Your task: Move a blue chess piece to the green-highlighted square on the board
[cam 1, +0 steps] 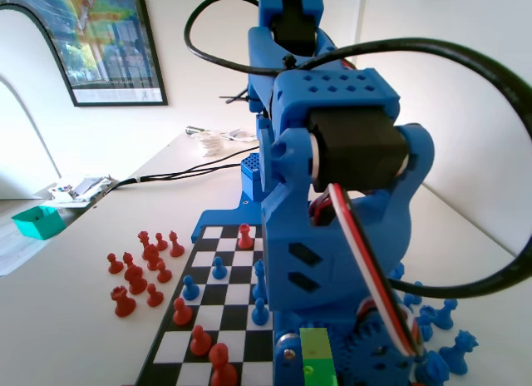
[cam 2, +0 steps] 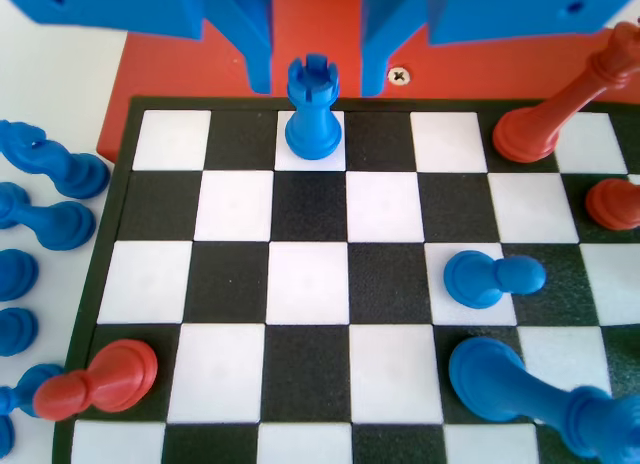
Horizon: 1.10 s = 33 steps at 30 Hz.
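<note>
fixed view: the blue arm leans far over the board [cam 1: 218, 318], its body masking the near right squares. the green-highlighted square [cam 1: 317, 343] shows at the bottom edge, partly hidden behind the arm; its upper half looks paler yellow-green. blue pawns [cam 1: 219, 269] stand on the middle squares and red pieces [cam 1: 137, 274] are grouped on the table to the picture's left.

wrist view: the gripper [cam 2: 316, 69] hangs from the top edge, jaws parted, holding nothing. a blue rook-shaped piece [cam 2: 313, 112] stands upright on a white square in the far row, directly below the gap between the jaws, so it appears to be the blue chess piece in question. its long axis is vertical. judged from this alignment, the coming move is a rise away from the piece. a short blue pawn [cam 2: 480, 277] stands well apart, lower right.
</note>
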Available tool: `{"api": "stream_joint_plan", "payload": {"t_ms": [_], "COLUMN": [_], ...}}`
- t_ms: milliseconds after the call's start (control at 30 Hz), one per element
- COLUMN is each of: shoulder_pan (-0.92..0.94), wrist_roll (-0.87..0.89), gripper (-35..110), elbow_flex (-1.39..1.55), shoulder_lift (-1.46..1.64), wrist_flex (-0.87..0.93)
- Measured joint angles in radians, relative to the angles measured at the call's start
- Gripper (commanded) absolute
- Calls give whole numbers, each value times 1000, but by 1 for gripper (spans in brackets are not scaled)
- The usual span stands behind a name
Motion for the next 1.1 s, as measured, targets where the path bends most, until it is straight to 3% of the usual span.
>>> {"api": "stream_joint_plan", "payload": {"t_ms": [567,1100], "shoulder_pan": [-21,-32], "wrist_roll": [-29,-58], "gripper": [16,9], "elbow_flex": [149,382], "shoulder_lift": [209,879], "wrist_flex": [91,407]}}
